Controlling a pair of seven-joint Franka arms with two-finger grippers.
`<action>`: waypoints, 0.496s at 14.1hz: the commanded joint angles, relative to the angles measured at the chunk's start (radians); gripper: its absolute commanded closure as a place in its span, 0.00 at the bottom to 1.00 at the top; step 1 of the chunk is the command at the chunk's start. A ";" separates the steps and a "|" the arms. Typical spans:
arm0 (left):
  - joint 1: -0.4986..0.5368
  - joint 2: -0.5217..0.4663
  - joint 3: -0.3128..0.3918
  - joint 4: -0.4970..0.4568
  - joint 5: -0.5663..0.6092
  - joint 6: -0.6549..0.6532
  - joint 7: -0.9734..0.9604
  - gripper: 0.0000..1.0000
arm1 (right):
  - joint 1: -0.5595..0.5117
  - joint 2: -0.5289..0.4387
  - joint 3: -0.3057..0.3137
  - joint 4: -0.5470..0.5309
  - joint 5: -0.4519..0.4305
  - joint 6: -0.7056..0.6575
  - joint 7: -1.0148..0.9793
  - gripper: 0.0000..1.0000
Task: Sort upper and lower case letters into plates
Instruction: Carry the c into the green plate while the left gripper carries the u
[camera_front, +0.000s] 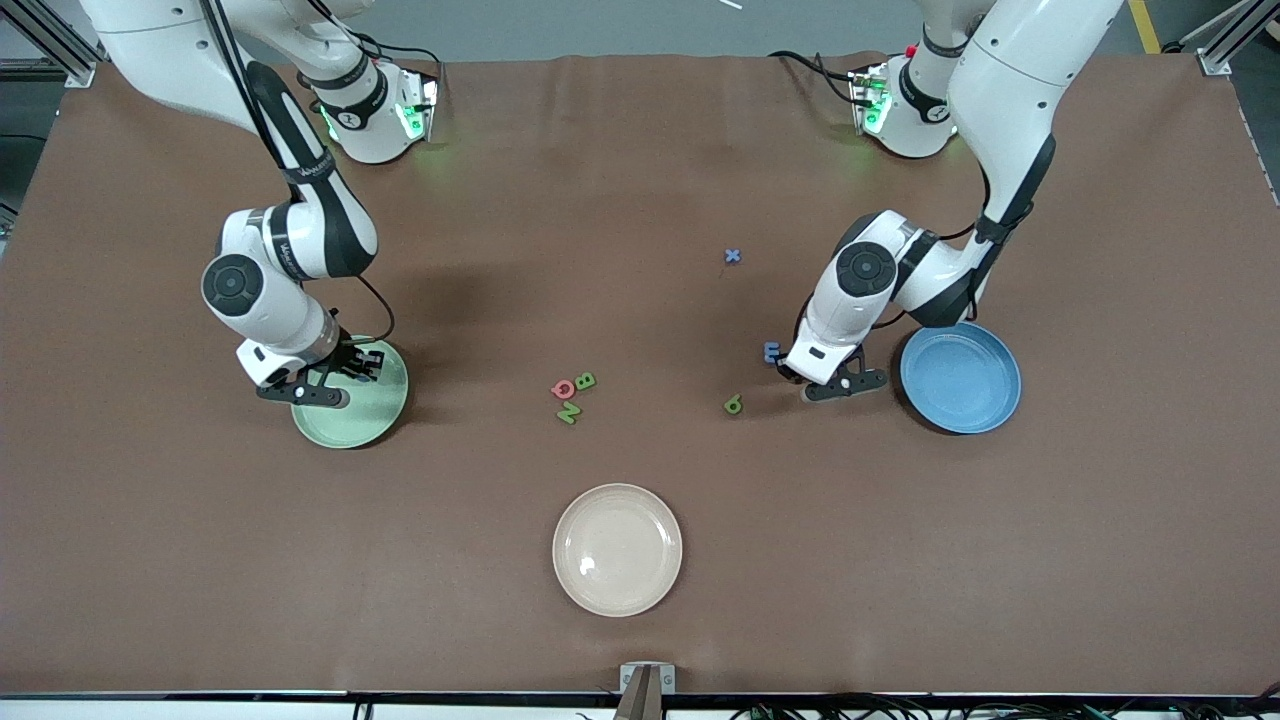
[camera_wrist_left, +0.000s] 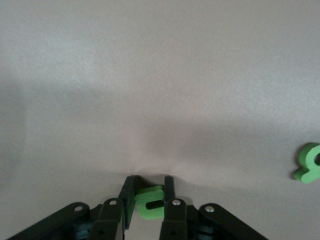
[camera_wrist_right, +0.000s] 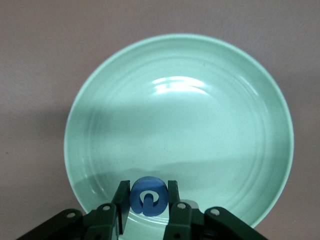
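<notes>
Looking over the brown surface (camera_front: 640, 180), we find the plates well apart: the mint green plate (camera_front: 375, 415) toward the right arm's end, the blue plate (camera_front: 965, 385) toward the left arm's end, and a cream plate (camera_front: 617, 549) nearest the front camera. We judge the plates stiff and slick, and the little letters light, thin and slightly soft, best pinched across their flat edges. Loose letters lie between the plates: a red-and-green cluster (camera_front: 572, 394), a green one (camera_front: 733, 404) and a small blue x (camera_front: 732, 256) farther back. Over the green plate, the right gripper (camera_wrist_right: 148, 197) is closed on a blue letter (camera_wrist_right: 148, 196). Beside the blue plate, the left gripper (camera_wrist_left: 149, 195) is clamped on a green letter (camera_wrist_left: 150, 202) down at the surface.
</notes>
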 joint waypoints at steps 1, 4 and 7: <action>0.003 -0.095 -0.006 -0.011 0.031 -0.088 -0.011 0.81 | -0.033 0.005 0.016 -0.027 -0.010 0.025 -0.003 0.99; 0.021 -0.150 -0.004 -0.021 0.033 -0.143 0.090 0.81 | -0.047 0.016 0.016 -0.028 -0.010 0.029 -0.003 0.91; 0.099 -0.193 -0.004 -0.082 0.034 -0.143 0.214 0.83 | -0.047 0.018 0.016 -0.028 -0.010 0.022 -0.002 0.00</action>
